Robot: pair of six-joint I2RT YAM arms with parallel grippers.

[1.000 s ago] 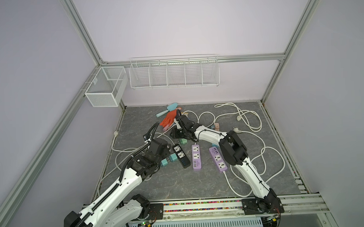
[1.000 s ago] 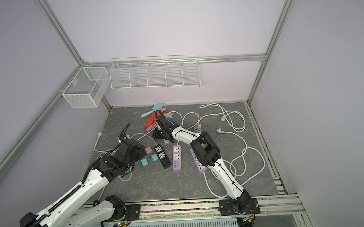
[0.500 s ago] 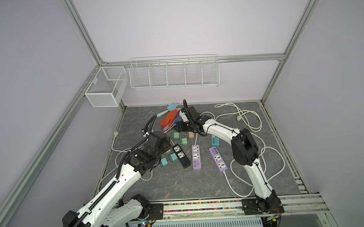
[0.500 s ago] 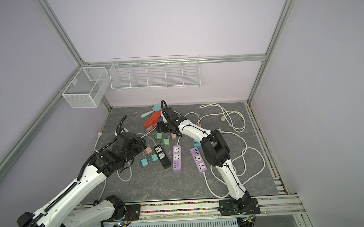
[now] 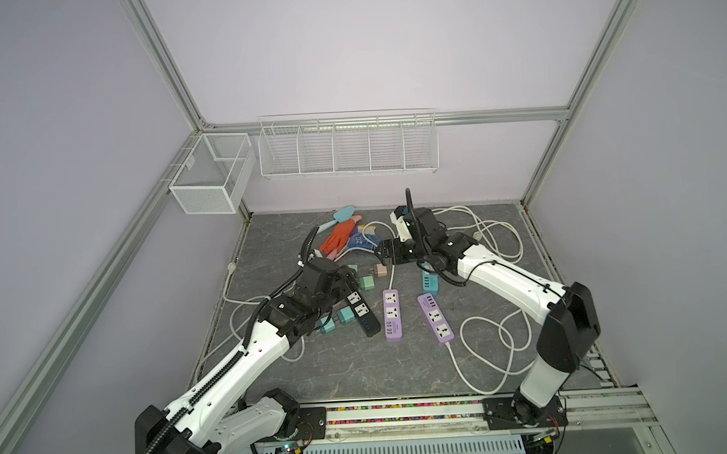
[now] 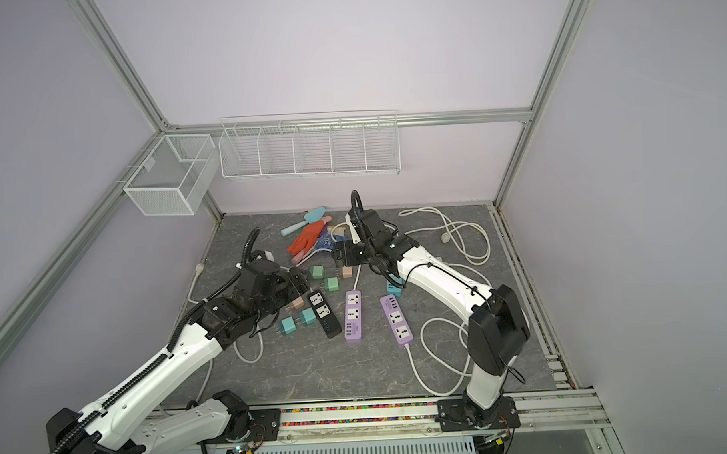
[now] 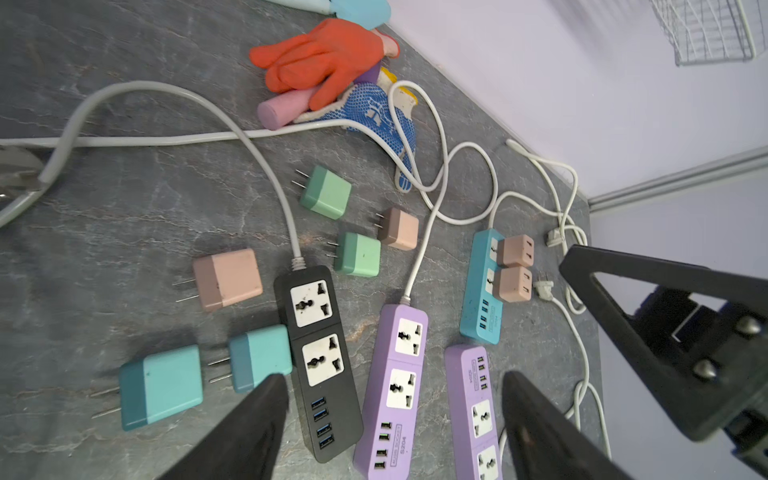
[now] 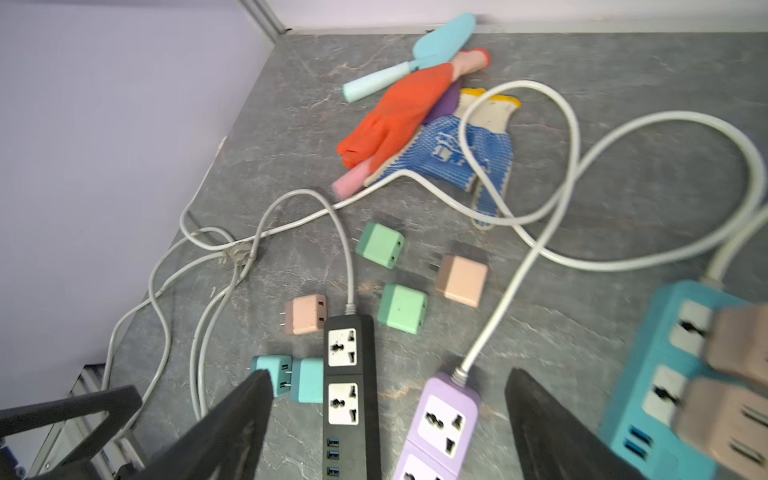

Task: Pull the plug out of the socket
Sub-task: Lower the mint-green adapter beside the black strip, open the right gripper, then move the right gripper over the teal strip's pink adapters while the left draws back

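Grey stone-look table (image 7: 124, 208) is strewn with power strips, loose plugs and white cables. I take the black power strip (image 7: 318, 361) as my marker. Both of its sockets are bare.

Two purple strips (image 7: 395, 386) (image 7: 473, 407) lie alongside it. Just behind the farther one sits the teal strip (image 7: 482, 299). That one carries the two pink plugs (image 7: 515, 250) (image 7: 514, 284), both pushed into its sockets, one next to the other.

Loose plugs ring the black strip. Two teal plugs (image 7: 161, 386) (image 7: 259, 357) lie at its flank, the nearer one touching it, and a pink plug (image 7: 227, 279) lies just beside its cable end. Two green plugs (image 7: 326, 191) (image 7: 358, 254) and another pink one (image 7: 401, 228) lie past that end. Farther the same way, an orange glove (image 7: 324, 62) rests on a blue glove (image 7: 382, 116).

Hanging above the black strip, the left gripper (image 7: 392, 378) has its fingers (image 7: 257, 424) spread wide and pinches nothing. The right gripper (image 8: 388, 374) hangs out past the black strip's cable end, near the gloves. It is also spread wide and empty, clear of the pink plugs.
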